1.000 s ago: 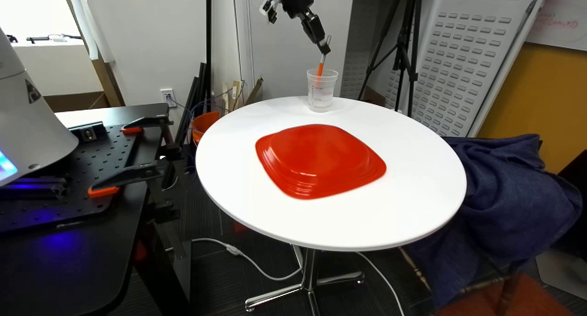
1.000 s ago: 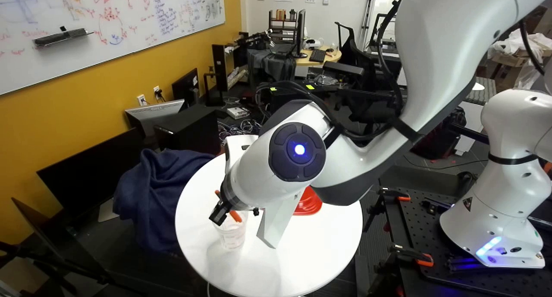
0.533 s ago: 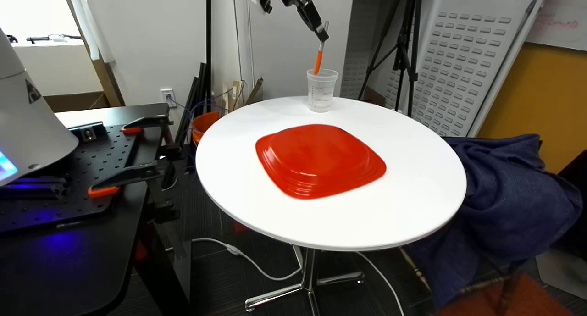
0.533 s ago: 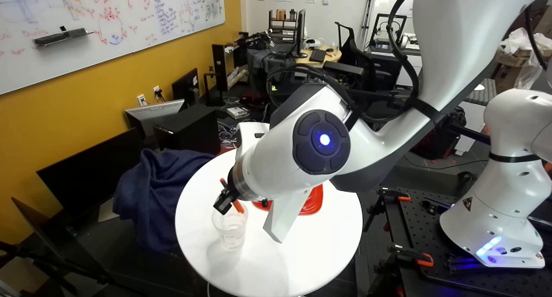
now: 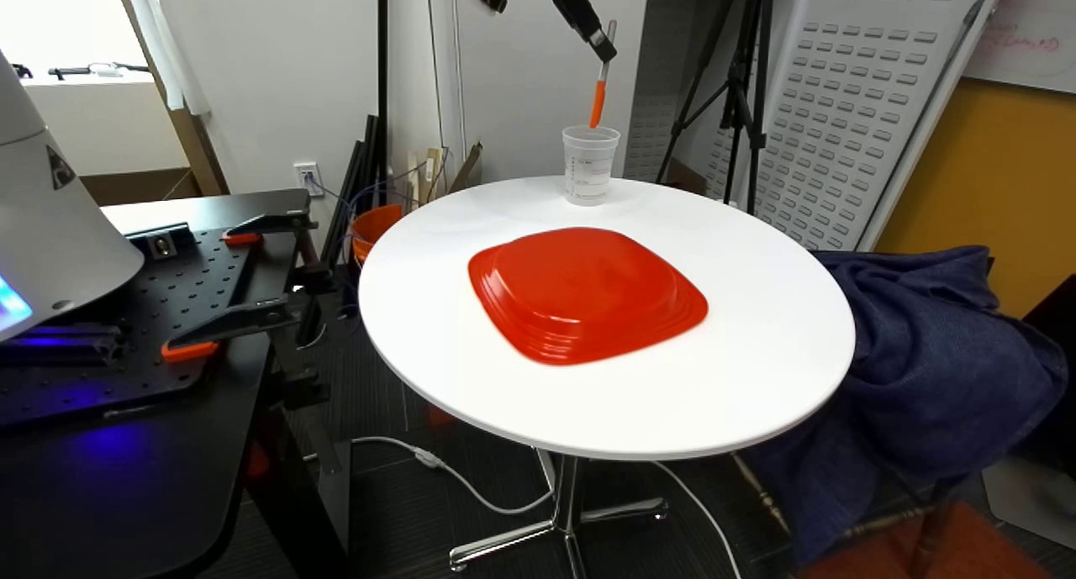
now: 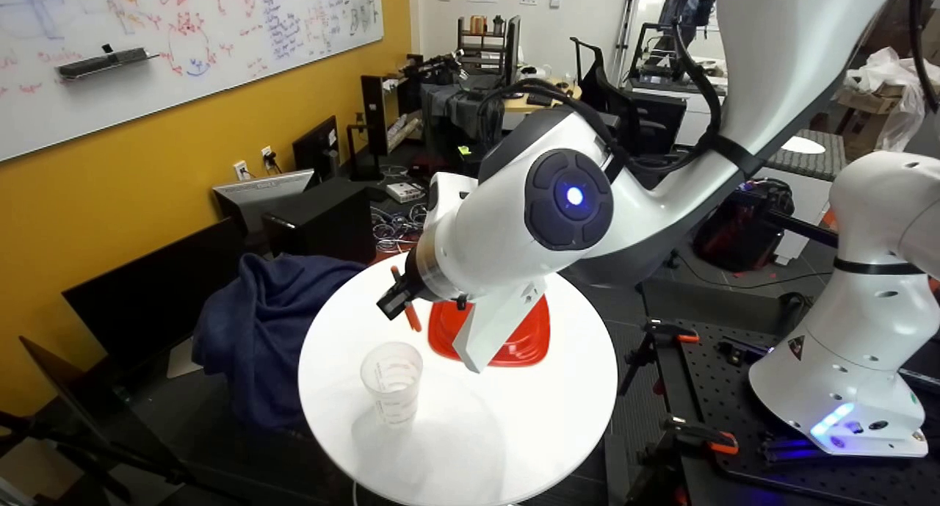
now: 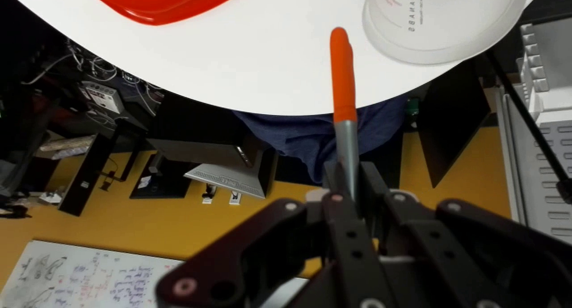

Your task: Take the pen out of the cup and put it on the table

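Observation:
The pen (image 5: 598, 104), orange at its lower end and grey along the barrel, hangs tilted in my gripper (image 5: 603, 48). In the wrist view my gripper (image 7: 350, 170) is shut on the grey barrel of the pen (image 7: 343, 75), with the orange end pointing away from the jaws. The clear cup (image 5: 590, 167) stands upright near the table's edge. In an exterior view the pen (image 6: 413, 318) is outside and above the cup (image 6: 393, 388), apart from it. In the wrist view the cup (image 7: 447, 26) is right of the pen. The round white table (image 5: 740, 335) lies below.
A red squarish plate (image 5: 588, 293) lies in the middle of the table; it also shows in the wrist view (image 7: 156, 4). A dark blue cloth (image 5: 916, 352) hangs beside the table. A black workbench (image 5: 151, 478) with the robot base (image 6: 837, 374) stands near it.
The gripper has risen with the pen held in it. The pen's orange end was inside the cup and is now above the rim, out of it. The cup and plate have not moved.

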Controlling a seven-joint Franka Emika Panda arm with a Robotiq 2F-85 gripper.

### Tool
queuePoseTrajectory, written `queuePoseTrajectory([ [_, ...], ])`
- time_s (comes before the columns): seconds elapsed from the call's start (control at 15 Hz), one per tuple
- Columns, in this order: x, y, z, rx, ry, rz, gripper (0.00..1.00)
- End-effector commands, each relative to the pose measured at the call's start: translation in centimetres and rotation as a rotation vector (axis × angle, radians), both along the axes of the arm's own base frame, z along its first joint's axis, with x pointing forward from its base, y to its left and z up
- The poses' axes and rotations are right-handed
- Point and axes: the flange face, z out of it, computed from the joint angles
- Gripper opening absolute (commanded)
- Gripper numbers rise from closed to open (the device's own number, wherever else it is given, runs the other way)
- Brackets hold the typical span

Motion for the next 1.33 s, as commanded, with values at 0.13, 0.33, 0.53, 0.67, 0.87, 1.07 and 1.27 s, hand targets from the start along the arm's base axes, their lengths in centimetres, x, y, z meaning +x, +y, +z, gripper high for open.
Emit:
queuePoseTrajectory([
  [0.13,-0.9,-4.9,1.4,0.006,-0.069,-0.127,0.03],
  [0.33,-0.9,-8.0,1.8,0.01,-0.081,-0.178,0.03],
  [0.53,-1.2,-11.0,2.2,0.003,-0.087,-0.218,0.03],
  [0.67,-1.4,-13.0,2.5,0.003,-0.089,-0.242,0.03],
  [0.87,-1.9,-16.1,3.2,0.0,-0.091,-0.279,0.03],
  [1.07,-2.1,-19.4,3.9,0.003,-0.095,-0.319,0.03],
  [1.27,-2.2,-22.6,4.5,0.015,-0.101,-0.353,0.03],
])
